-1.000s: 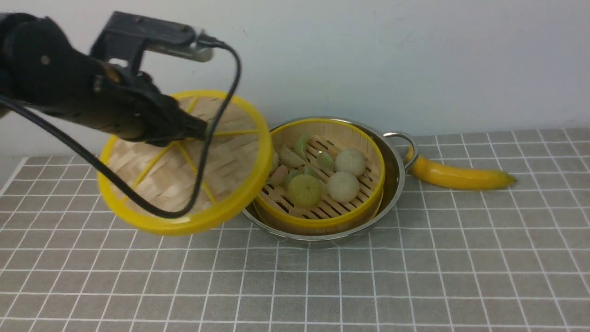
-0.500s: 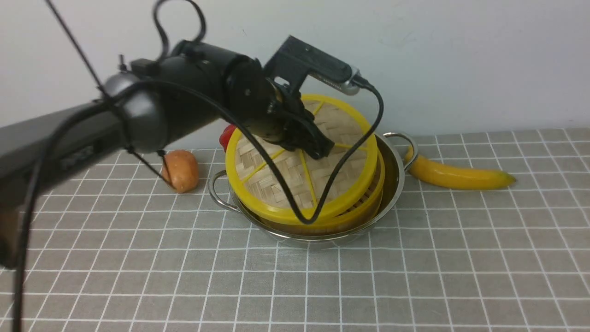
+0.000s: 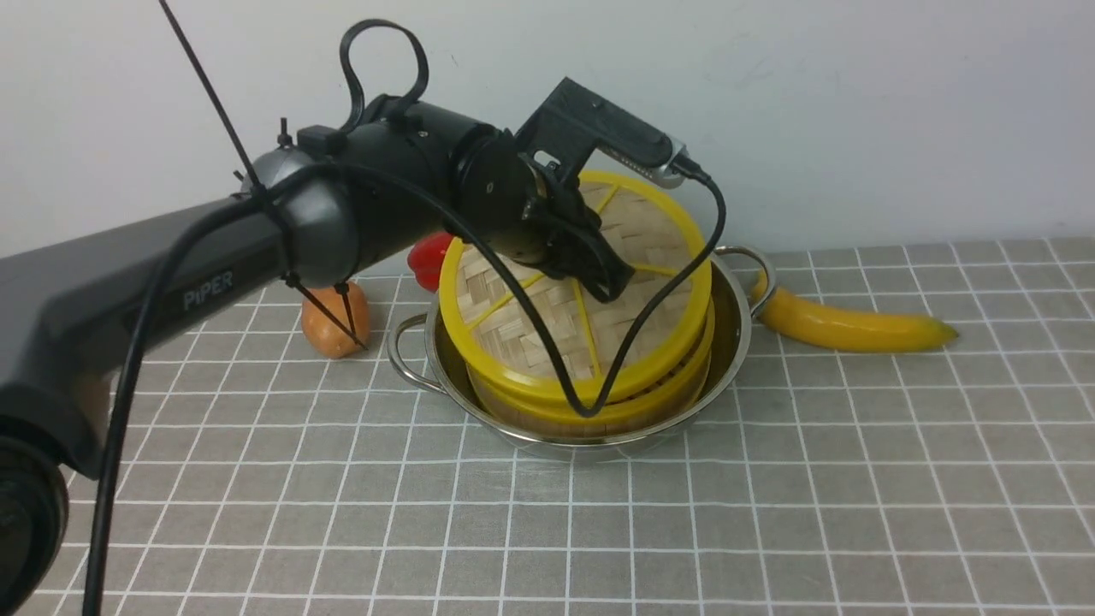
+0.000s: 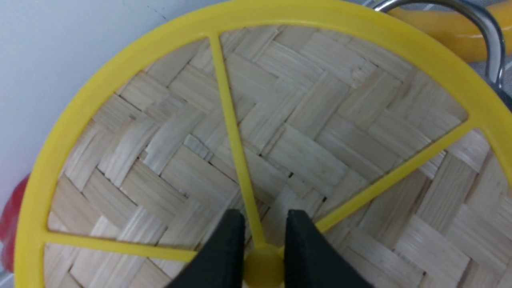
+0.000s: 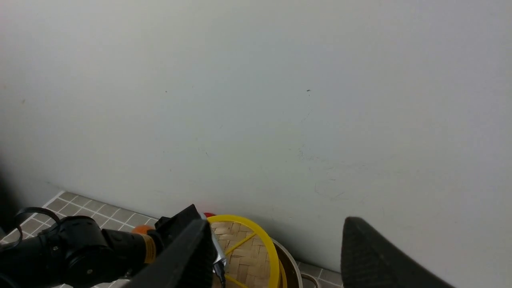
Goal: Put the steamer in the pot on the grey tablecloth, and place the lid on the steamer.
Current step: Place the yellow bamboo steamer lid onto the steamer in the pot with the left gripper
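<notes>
Lid (image 4: 320, 132), left hand (image 4: 265, 220) apparently clamping its hub (image 4: 262, 266)

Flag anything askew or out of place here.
The lid looks tilted on the steamer rather than flat: its far edge seems raised while its near edge rests on the rim. The left gripper grips its hub. Nothing else stands out.

1. Robot test bench dressed as a kitchen. A plain off-white wall (image 3: 855, 103) fills the upper frame.
2. Counter across the lower frame, covered by the grey tablecloth (image 3: 770, 513).
3. Left of frame: black arm (image 3: 205, 291) marked "PiPER", with loose cables (image 3: 128, 402).
4. Kitchen props at centre: steel pot (image 3: 736, 342), banana (image 3: 847, 327), red piece (image 3: 428, 257), orange piece (image 3: 329, 329).
</notes>
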You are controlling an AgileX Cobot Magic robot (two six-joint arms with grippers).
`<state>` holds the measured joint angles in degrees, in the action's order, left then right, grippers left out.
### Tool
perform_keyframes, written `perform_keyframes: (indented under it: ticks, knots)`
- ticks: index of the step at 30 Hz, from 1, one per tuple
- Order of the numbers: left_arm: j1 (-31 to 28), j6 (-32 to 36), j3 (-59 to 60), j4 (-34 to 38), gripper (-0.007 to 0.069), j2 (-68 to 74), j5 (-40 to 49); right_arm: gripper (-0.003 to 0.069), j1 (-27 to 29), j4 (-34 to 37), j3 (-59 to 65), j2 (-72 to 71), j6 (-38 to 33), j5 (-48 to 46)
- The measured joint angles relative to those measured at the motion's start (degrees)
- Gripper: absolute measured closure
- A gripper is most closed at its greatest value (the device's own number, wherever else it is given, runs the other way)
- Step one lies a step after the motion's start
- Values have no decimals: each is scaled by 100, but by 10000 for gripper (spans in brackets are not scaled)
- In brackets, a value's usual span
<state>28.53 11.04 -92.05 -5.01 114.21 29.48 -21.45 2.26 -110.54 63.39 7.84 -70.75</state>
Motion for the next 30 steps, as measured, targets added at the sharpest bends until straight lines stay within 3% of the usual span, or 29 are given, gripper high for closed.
perform_keyframes:
  ticks: [30]
  knots:
    - [21,163,-10,2,508,162,-238,227,0,24,5,0,5,0]
